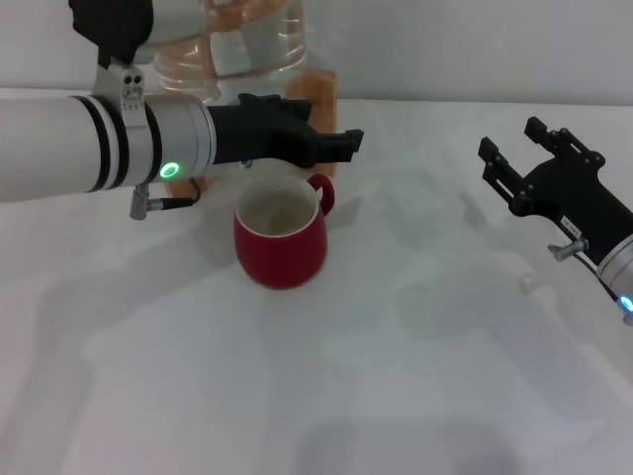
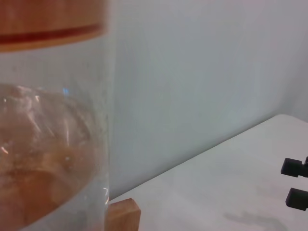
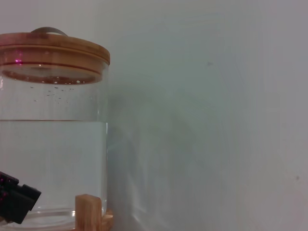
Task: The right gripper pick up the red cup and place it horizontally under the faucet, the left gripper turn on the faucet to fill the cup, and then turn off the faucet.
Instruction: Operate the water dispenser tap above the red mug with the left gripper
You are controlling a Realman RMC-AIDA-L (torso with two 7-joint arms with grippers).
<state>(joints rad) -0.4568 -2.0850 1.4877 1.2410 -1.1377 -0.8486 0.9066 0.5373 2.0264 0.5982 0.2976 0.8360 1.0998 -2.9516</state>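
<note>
The red cup point(image 1: 281, 240) stands upright on the white table point(image 1: 396, 396), mouth up and handle toward the jar point(image 1: 247, 45), directly below the left gripper point(image 1: 331, 144); the faucet itself is hidden behind that arm. The left gripper reaches sideways across the jar front, just above the cup rim; its fingers are spread. The right gripper point(image 1: 514, 148) hangs well apart to the right, fingers spread and holding nothing, so the left arm is far nearer.
</note>
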